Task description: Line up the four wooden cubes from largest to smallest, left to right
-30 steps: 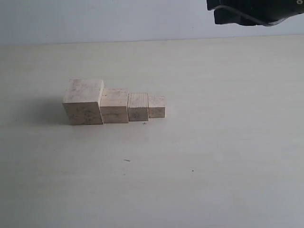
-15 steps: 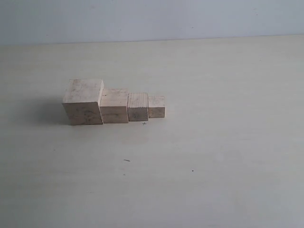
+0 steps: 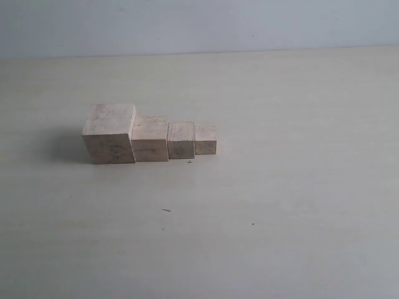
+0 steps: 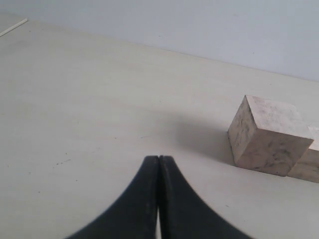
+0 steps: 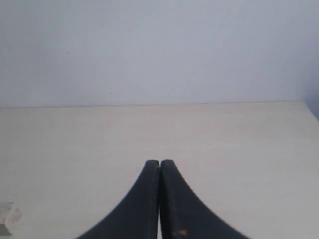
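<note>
Four pale wooden cubes stand touching in a row on the table in the exterior view: the largest cube [image 3: 110,133] at the left, then the second cube [image 3: 150,139], the third cube [image 3: 181,139] and the smallest cube [image 3: 206,140] at the right. Neither arm shows in that view. In the left wrist view my left gripper [image 4: 158,158] is shut and empty, apart from the largest cube [image 4: 266,135], with a sliver of the second cube [image 4: 306,164] behind it. My right gripper [image 5: 160,162] is shut and empty over bare table; a pale cube corner [image 5: 7,218] shows at the frame edge.
The pale tabletop [image 3: 280,205] carries a few small dark specks [image 3: 166,210]. A plain light wall [image 3: 199,25] rises behind the table's far edge.
The dark arm at the top right of the exterior view one second ago has left the frame. The cubes have not moved.
</note>
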{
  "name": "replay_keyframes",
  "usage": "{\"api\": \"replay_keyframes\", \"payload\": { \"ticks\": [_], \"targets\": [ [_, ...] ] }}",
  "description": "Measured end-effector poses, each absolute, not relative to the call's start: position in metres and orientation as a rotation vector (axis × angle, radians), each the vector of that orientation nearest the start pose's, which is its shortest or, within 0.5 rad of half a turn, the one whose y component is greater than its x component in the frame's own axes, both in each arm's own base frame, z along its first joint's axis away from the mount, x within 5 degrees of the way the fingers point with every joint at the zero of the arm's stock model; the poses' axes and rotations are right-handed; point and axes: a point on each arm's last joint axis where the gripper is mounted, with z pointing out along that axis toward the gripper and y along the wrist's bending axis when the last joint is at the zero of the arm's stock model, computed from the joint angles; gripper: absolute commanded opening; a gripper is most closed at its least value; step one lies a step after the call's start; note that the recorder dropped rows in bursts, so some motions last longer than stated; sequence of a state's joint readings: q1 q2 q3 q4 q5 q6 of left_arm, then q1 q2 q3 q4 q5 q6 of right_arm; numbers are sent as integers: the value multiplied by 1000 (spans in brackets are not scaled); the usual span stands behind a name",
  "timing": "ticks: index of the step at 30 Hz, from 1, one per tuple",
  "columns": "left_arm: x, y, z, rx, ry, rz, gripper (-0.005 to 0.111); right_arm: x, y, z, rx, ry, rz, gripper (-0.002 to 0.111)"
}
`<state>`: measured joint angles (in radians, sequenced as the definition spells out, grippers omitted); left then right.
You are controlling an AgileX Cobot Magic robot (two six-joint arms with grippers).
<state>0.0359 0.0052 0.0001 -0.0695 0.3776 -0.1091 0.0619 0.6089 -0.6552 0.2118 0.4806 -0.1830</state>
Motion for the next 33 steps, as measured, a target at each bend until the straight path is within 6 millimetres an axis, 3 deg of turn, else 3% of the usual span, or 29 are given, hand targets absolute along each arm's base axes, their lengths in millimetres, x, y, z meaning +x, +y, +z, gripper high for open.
{"api": "replay_keyframes", "payload": {
  "ticks": [1,5,11,16,23,33],
  "targets": [
    [53,0,179,-178,1859,-119,0,105,13,331,-111,1858,110,0],
    [53,0,179,-178,1859,-119,0,81,11,297,-112,1833,92,0],
    [53,0,179,-178,1859,-119,0,81,9,256,-58,1834,103,0],
    [53,0,179,-178,1859,-119,0,66,8,215,-12,1795,135,0],
    [53,0,179,-178,1859,-119,0,57,7,191,-5,1756,142,0],
    [53,0,179,-178,1859,-119,0,55,7,189,-34,1767,108,0]
  ]
}}
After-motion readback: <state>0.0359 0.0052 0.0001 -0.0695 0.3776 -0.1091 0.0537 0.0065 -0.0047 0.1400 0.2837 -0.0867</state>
